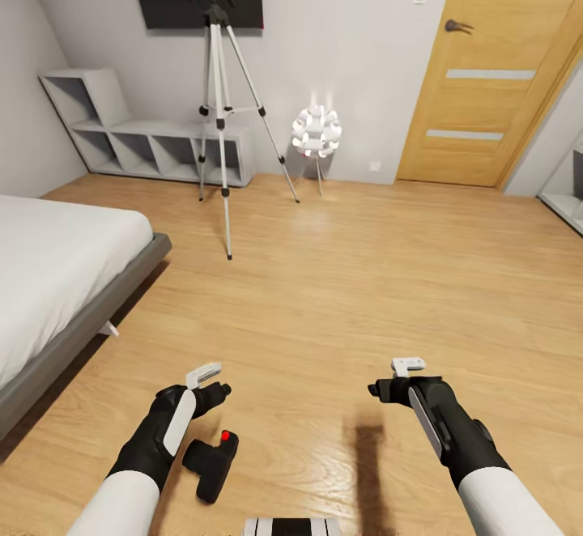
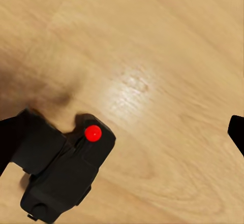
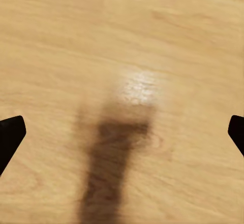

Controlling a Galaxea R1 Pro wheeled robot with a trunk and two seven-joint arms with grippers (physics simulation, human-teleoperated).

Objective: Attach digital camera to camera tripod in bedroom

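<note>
Black digital camera (image 1: 212, 467) on floor by left claw (image 2: 122, 137); right claw (image 3: 122, 132) wide; camera tripod (image 1: 219, 107) far left.

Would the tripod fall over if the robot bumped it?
Probably yes. The tripod is tall with thin legs and a black head high up, so it looks top-heavy. Its small feet rest on smooth wooden floor, so a low push might slide it instead. The spread legs should resist gentle touches.
</note>
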